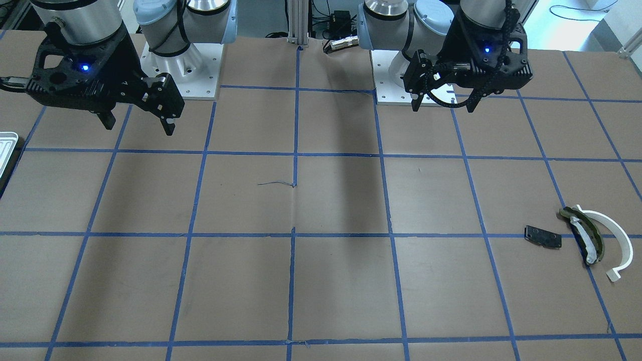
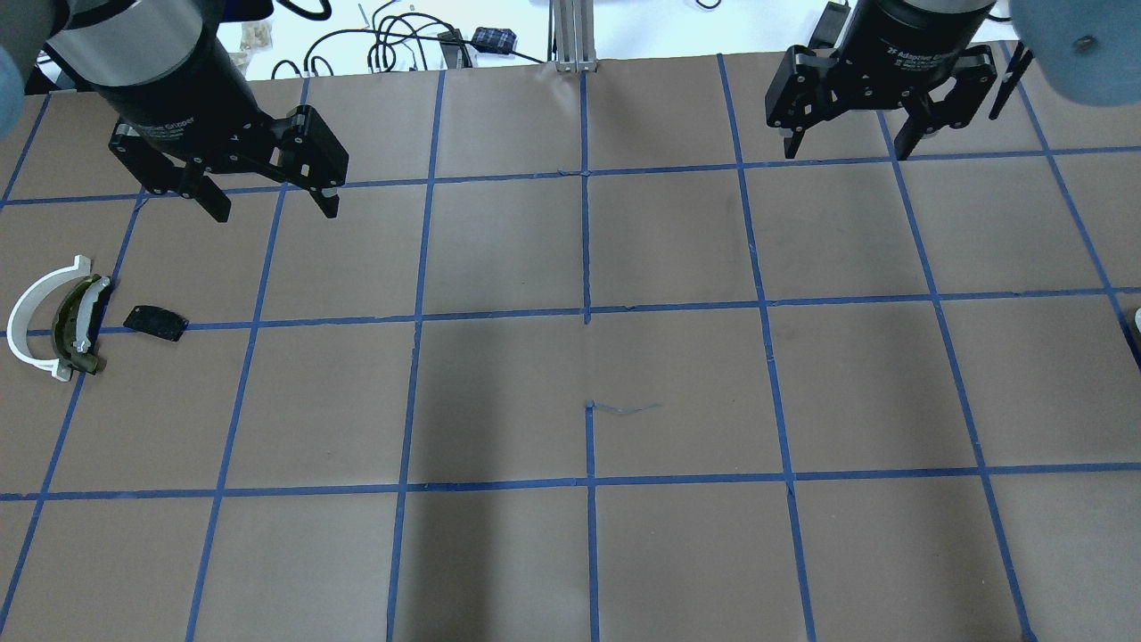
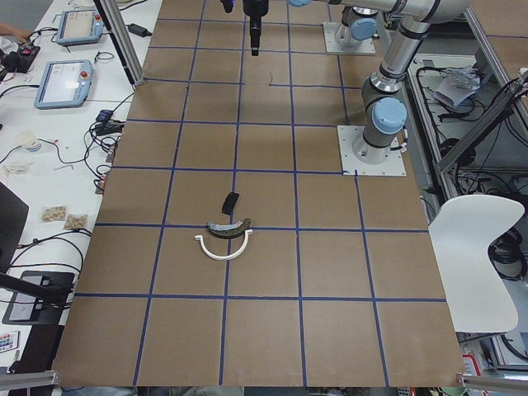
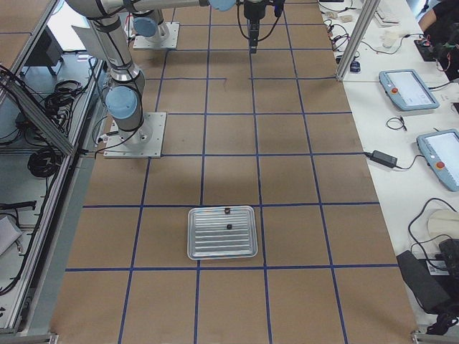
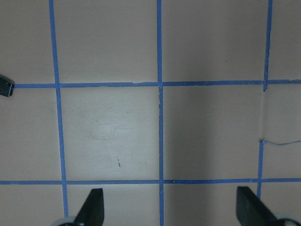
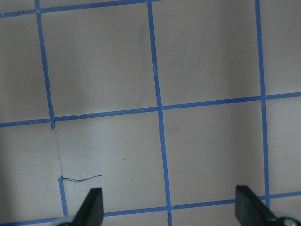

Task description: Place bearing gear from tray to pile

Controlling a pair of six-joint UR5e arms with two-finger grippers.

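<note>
Even overhead light; soft broad shadows; sharp focus.

The surface (image 1: 331, 281) is covered in matt brown paper, gridded with smooth blue tape (image 1: 292, 281). The tray (image 4: 215, 244) is seen as silvery, ribbed metal. The arc (image 1: 622, 233) looks like smooth white plastic; the plate (image 1: 542, 236) is matt black.

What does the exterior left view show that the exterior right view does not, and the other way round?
Only exterior left: the pile, made of a white arc, a dark curved piece and a small black plate.
Only exterior right: the tray, with two small dark parts on it, too small to identify.
Both: the brown table with its blue tape grid.
</note>
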